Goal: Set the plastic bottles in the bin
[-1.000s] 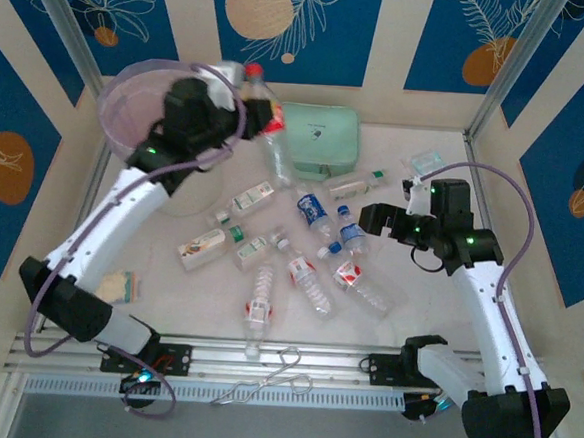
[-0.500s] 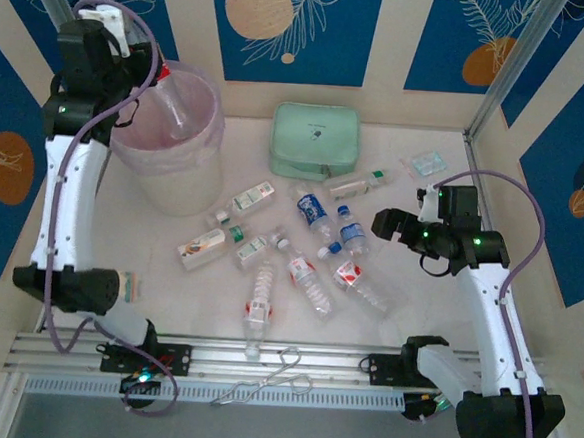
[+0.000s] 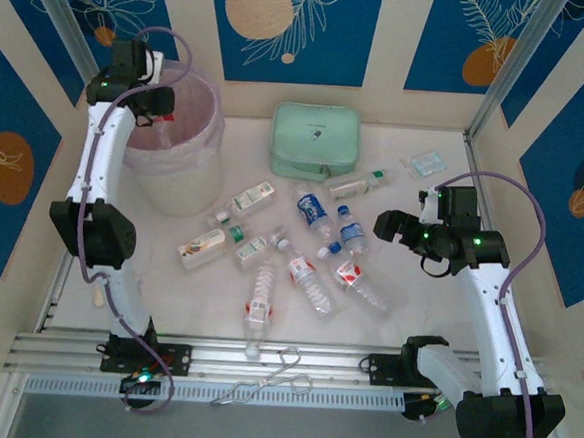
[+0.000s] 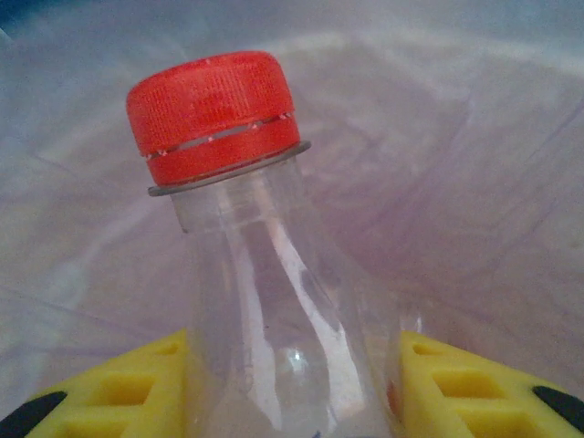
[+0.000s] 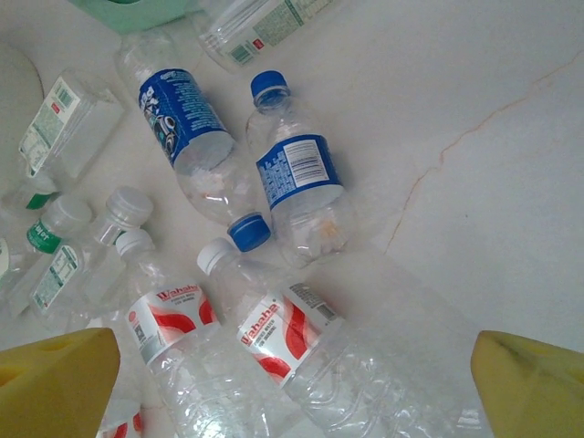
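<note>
Table (image 3: 417, 298) unchanged | left pincer (image 4: 292, 388) lowered over bin (image 3: 179, 186), gripping bottle (image 4: 260, 255) | right pincer (image 3: 384, 225) agape

Ten plastic bottles (image 3: 312, 212), one bin (image 3: 179, 183), one green case (image 3: 315, 140), one clear packet (image 3: 426, 163), one metal tongs (image 3: 271, 376)

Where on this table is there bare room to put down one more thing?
Bare: the near left, between the bottles and the front rail; the far right, between the green case and the packet. Crowded: the middle of the table, where the bottles lie.
</note>
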You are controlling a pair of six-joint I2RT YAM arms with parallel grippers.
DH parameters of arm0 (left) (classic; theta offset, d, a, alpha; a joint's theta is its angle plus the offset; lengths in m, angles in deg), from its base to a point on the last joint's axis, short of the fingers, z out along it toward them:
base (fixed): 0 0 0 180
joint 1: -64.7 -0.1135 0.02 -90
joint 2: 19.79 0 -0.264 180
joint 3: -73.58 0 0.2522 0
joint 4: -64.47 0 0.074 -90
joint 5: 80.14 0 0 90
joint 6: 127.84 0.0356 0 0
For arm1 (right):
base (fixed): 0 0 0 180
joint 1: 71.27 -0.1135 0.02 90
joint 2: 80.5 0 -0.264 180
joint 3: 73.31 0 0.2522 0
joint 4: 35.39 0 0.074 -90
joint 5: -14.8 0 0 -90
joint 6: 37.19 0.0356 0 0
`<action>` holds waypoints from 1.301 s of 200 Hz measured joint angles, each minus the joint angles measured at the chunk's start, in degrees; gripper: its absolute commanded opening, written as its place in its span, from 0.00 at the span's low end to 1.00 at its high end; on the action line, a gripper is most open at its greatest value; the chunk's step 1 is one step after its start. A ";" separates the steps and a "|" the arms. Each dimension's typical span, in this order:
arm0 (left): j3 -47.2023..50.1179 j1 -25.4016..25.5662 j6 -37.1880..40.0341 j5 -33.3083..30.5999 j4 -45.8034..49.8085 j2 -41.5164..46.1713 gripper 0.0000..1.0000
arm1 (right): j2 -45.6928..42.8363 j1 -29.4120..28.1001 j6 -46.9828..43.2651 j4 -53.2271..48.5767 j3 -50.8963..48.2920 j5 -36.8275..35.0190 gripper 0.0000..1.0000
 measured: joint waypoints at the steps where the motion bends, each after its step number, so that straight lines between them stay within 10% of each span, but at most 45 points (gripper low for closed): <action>1: 0.17 0.00 0.02 0.00 -0.07 -0.02 0.00 | 0.00 0.00 0.02 0.00 0.00 -0.11 0.99; 82: 16.24 0.02 1.57 1.49 -8.59 -4.52 0.00 | 0.00 0.07 0.85 0.02 0.00 -1.44 0.99; 108: 17.22 0.07 1.55 1.49 -10.58 -4.85 0.49 | 0.00 0.04 1.29 0.09 0.00 -1.81 0.99; 153: 19.37 0.13 1.51 2.21 -14.45 -5.29 0.90 | 0.00 0.07 2.27 0.04 0.00 -3.17 0.99; 260: 17.31 0.11 2.58 -1.84 -10.12 6.51 0.99 | 5.55 -4.37 13.84 -5.22 4.02 -12.48 0.99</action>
